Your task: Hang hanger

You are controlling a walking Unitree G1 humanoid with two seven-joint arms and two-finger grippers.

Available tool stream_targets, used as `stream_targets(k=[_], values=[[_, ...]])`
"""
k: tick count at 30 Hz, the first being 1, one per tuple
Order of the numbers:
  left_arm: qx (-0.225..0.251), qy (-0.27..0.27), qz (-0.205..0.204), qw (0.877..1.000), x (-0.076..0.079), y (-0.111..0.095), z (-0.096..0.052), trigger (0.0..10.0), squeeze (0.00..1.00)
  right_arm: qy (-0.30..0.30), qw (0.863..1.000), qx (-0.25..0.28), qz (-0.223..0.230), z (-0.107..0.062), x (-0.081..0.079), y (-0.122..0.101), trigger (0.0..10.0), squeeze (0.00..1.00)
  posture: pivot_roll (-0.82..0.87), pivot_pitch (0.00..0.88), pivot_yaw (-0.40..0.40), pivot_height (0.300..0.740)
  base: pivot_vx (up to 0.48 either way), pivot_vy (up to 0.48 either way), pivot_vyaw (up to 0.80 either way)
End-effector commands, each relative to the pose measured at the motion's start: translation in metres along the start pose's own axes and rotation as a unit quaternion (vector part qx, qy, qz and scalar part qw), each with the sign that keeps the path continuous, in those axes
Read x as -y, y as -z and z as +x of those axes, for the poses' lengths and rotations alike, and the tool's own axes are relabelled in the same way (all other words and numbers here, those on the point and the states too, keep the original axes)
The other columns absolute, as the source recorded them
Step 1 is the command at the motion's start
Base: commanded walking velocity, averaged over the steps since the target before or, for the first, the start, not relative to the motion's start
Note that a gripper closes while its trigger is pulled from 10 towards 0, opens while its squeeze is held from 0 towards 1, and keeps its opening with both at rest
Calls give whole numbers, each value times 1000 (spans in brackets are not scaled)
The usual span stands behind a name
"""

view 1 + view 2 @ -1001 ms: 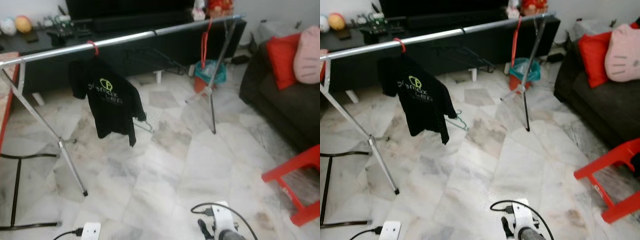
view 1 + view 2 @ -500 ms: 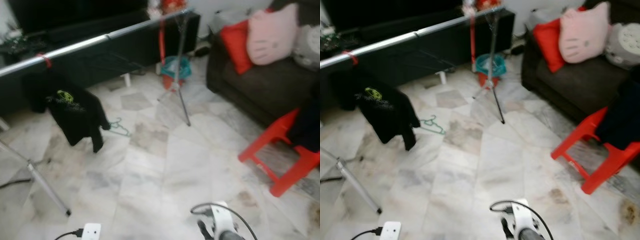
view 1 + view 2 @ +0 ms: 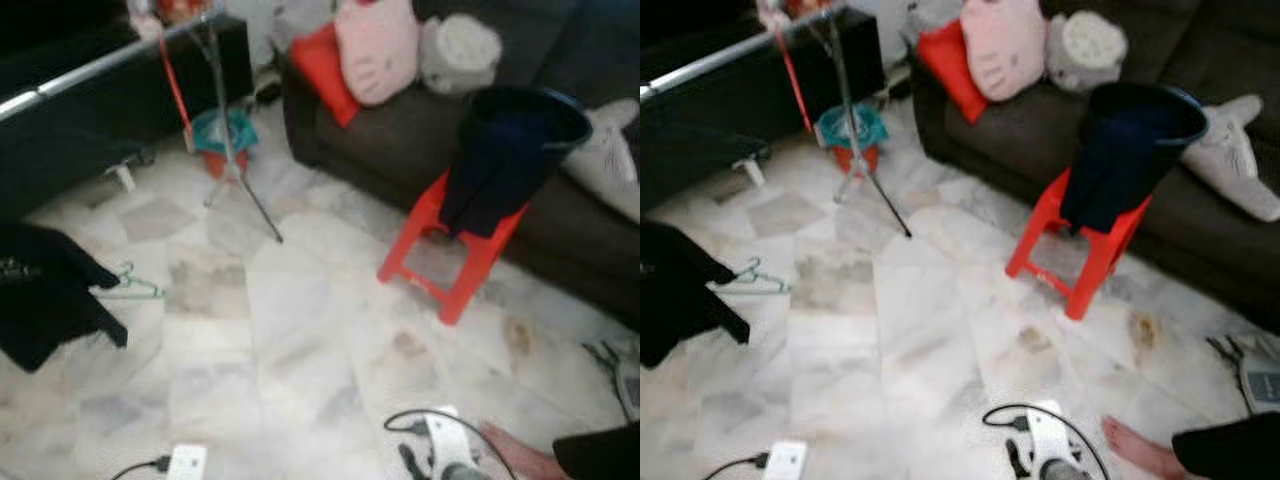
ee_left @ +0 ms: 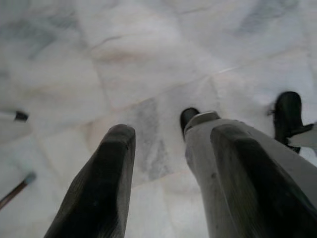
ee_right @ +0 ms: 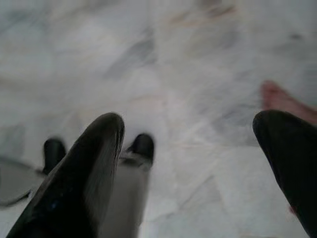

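Black-fingered hands [image 4: 168,163] [image 5: 198,163] spread, floorward.

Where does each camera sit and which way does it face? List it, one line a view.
Left eye: on the head, looking forward and down at the marble floor, red stool with dark cloth, sofa and rack; wrist hardware at the bottom edge.
Right eye: same head, same scene, plus a person's foot.
Left wrist: looks down past the open left tool at the floor; the robot's leg shows.
Right wrist: looks down past the open right tool at the floor and the foot.
Both eyes share the stool; both wrists share the floor.
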State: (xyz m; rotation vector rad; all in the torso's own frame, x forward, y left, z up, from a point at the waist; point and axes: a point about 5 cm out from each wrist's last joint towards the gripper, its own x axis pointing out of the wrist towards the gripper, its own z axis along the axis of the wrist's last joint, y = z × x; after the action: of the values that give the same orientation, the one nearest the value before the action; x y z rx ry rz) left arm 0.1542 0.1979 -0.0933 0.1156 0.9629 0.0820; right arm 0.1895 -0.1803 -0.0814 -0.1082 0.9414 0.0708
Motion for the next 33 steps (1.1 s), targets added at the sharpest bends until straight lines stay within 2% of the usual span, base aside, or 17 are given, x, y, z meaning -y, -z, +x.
stream_targets(k=[1,10,16,33], values=[[-20,-1,6,1000,-2,12,-3,10000,0,-5,1000,-8,-1,-1,-4,5,10000,0,16,80,-32,740,0,0,-775],[-19,1,-3,1000,-2,12,-3,10000,0,-6,1000,-6,-2,-1,-5,5,10000,0,16,78,-30,740,0,0,-768],[-25,-1,0,1000,-2,13,-3,10000,0,-6,1000,3,6,-1,-5,4,10000,0,16,79,-30,740,122,0,0],[-21,5,-5,1000,-1,13,-3,10000,0,-7,1000,8,4,-1,-5,3,10000,0,16,79,-31,740,304,0,0]])
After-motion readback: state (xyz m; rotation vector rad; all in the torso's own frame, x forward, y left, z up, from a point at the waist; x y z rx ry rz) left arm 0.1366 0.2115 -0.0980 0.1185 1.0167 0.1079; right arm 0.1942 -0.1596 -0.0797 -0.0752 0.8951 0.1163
